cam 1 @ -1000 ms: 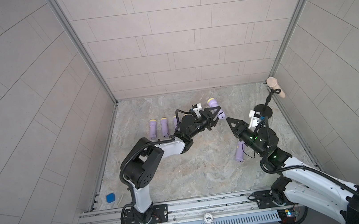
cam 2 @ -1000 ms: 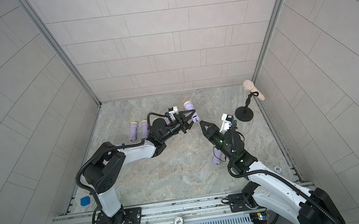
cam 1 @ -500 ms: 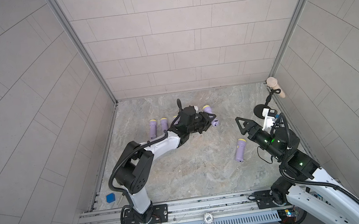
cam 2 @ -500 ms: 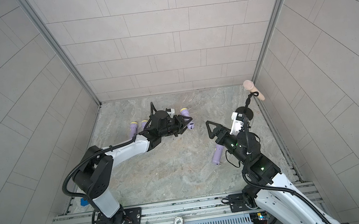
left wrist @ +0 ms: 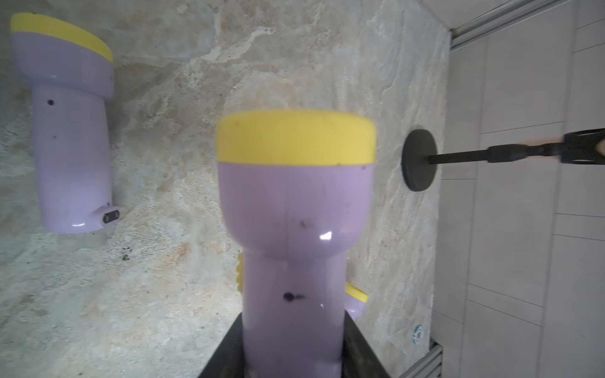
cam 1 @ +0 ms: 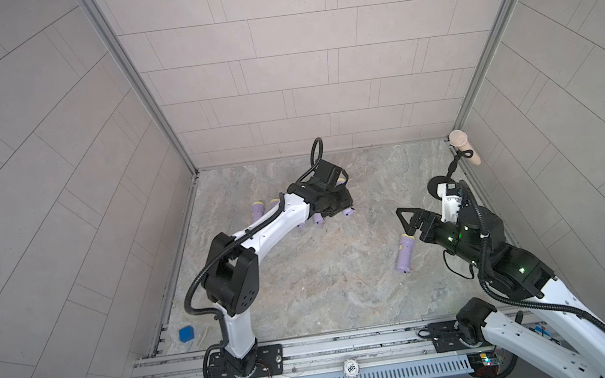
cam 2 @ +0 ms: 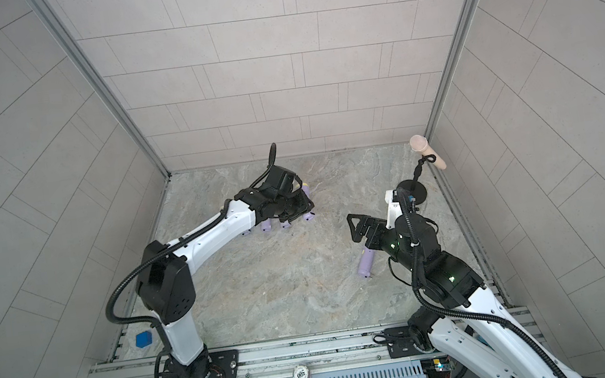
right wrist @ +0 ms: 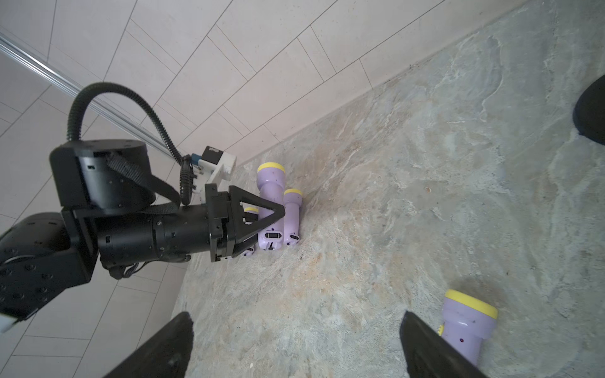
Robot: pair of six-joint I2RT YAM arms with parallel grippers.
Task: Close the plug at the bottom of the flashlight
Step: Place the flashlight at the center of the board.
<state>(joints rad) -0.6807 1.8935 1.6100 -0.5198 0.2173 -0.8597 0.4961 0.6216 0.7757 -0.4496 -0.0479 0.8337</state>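
Note:
My left gripper [left wrist: 293, 353] is shut on the body of a lilac flashlight [left wrist: 294, 229] with a yellow head. From the right wrist view this flashlight [right wrist: 271, 193] is low by the floor, in line with others. A small dark rectangle [right wrist: 273, 235] shows on its bottom end. I cannot tell whether the plug is closed. In both top views the left gripper [cam 1: 334, 203] [cam 2: 291, 209] covers most of it. My right gripper [right wrist: 296, 317] [cam 1: 409, 224] is open and empty, raised off the floor to the right.
Other lilac flashlights [cam 1: 257, 209] [right wrist: 292, 216] lie beside the held one. A lone flashlight [cam 1: 404, 256] [right wrist: 465, 324] lies near the right gripper. A black stand [cam 1: 439, 185] carrying a beige object [cam 1: 462, 141] is at the back right. A blue block [cam 1: 186, 333] sits front left.
The left arm has brought the flashlight down from mid-air to the row on the floor. The right gripper has opened and drawn back to the right, away from it.

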